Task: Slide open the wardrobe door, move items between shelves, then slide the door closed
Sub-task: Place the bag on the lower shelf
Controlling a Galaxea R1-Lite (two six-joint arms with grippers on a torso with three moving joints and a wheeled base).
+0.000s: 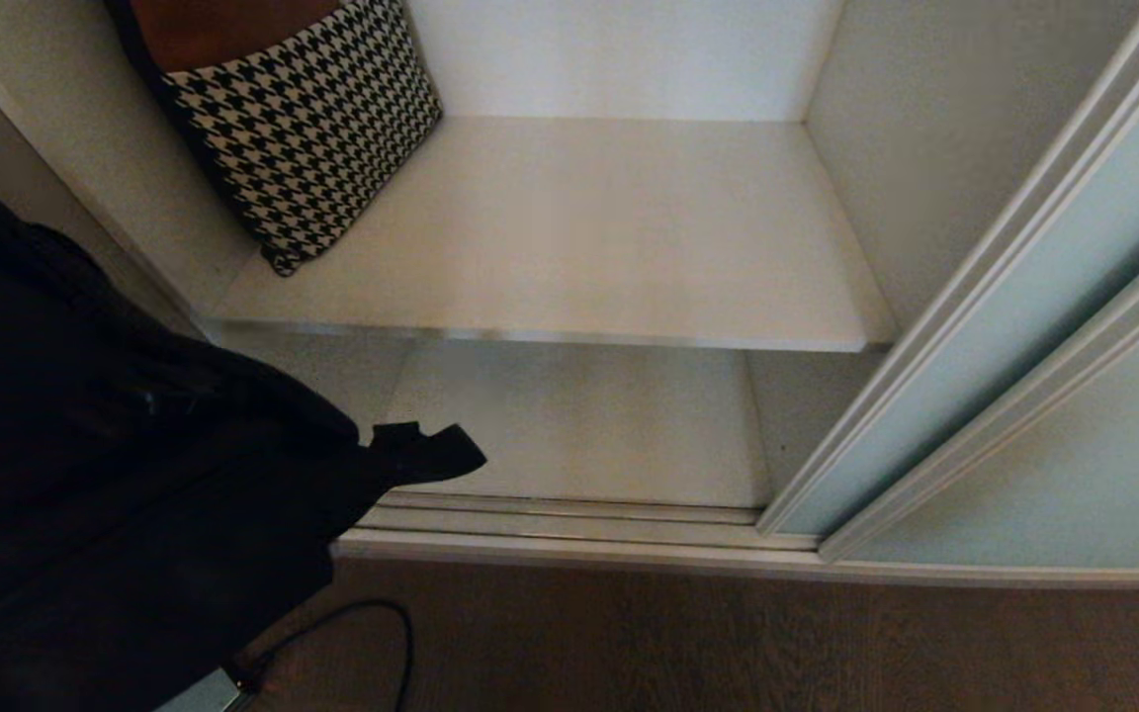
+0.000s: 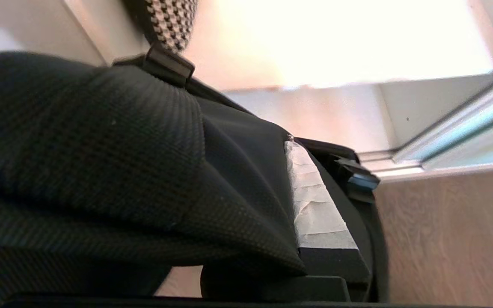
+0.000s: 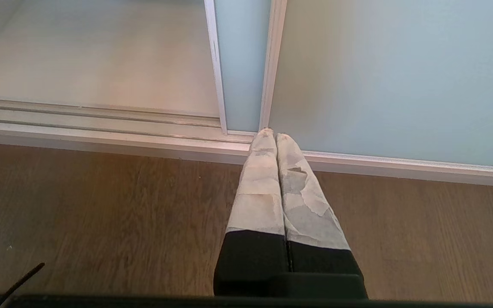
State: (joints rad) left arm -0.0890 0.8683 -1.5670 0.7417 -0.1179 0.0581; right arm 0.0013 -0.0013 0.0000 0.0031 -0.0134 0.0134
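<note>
The left gripper (image 2: pixel 298 205) is nearly closed on the black bag (image 1: pixel 115 465): in the left wrist view one taped finger (image 2: pixel 315 201) lies along the cloth, and the fabric bunches over where the other would be, so only that one finger shows. The bag hangs in front of the wardrobe, on the robot's left, clear of both shelves and above the wood floor (image 1: pixel 728 643). It fills the lower left of the head view; its long axis cannot be made out there, since most of it is cropped, but a short strap end (image 1: pixel 426 453) sticks out from it toward the wardrobe opening, level with the lower shelf (image 1: pixel 579 425).

The upper shelf (image 1: pixel 579 237) holds a houndstooth cushion (image 1: pixel 303 129) propped in its left rear corner against the side wall; the bag is well apart from it. The sliding door (image 1: pixel 1005 336) is pushed to the right, overlapping a second glass panel (image 1: pixel 1103 465), and leaves the opening free. A black cable (image 1: pixel 372 623) loops on the floor below the bag.

The right gripper (image 3: pixel 272 134) hangs low with its taped fingers pressed together, holding nothing, pointed at the floor just before the door track (image 3: pixel 101 124).
</note>
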